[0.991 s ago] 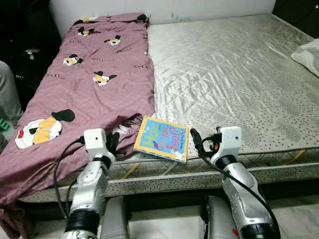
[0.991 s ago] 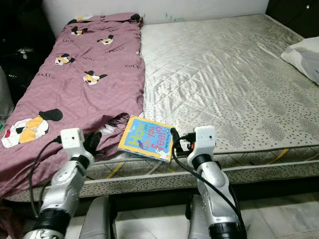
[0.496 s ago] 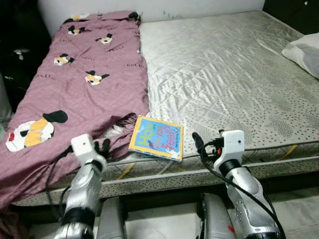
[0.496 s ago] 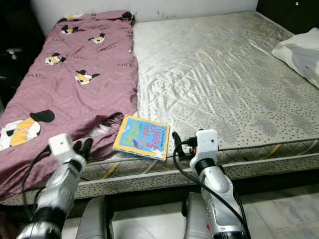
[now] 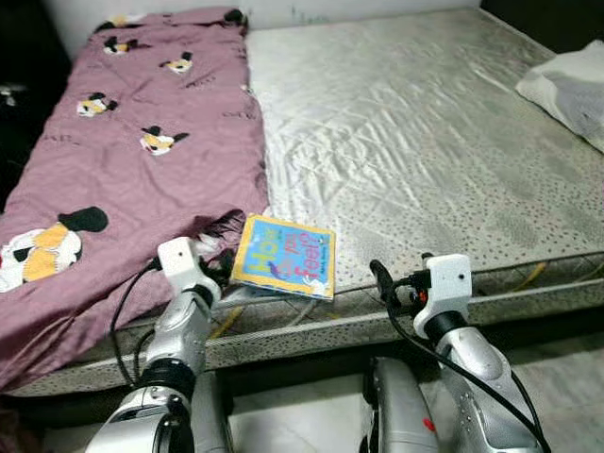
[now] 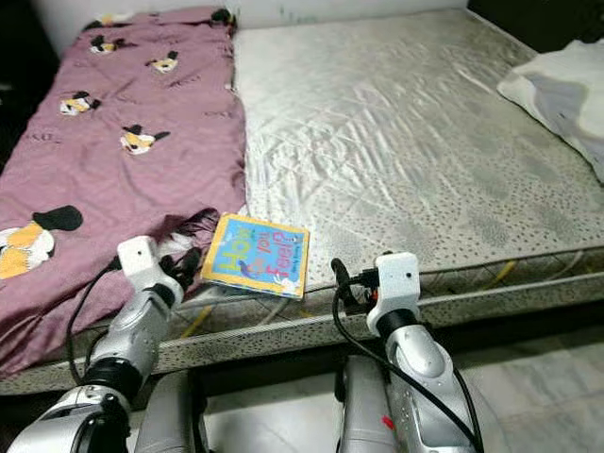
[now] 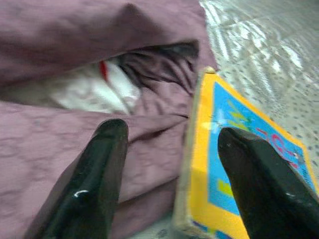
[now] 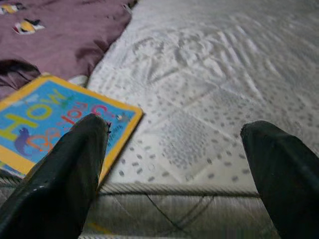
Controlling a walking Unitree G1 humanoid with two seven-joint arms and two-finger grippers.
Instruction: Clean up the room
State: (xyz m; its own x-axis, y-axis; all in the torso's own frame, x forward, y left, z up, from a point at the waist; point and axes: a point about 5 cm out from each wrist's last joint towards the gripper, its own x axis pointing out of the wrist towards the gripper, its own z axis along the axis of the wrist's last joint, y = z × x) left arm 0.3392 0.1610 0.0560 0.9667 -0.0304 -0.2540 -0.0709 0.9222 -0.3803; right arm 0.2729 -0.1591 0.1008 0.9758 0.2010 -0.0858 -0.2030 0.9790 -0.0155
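Observation:
A blue and yellow picture book [image 5: 283,257] lies flat near the front edge of the bare mattress [image 5: 425,132], its left side against the purple cartoon-print blanket [image 5: 123,160]. My left gripper [image 5: 220,266] is open at the book's left edge. In the left wrist view the book's spine [image 7: 192,164] stands between the two fingers [image 7: 94,184], above the rumpled blanket fold [image 7: 144,124]. My right gripper [image 5: 384,285] is open, a little right of the book at the mattress front edge. The right wrist view has the book's corner [image 8: 65,124] beyond one finger [image 8: 60,184].
A white pillow [image 5: 571,90] lies at the bed's far right. The blanket hangs over the left front of the bed. Pale tiled floor [image 5: 566,377] runs below the mattress front. A white wall [image 5: 283,8] stands behind the bed.
The camera has shifted, with the bed sliding left and up in view. My left gripper has come in against the book's left edge. The right gripper stays to the book's right.

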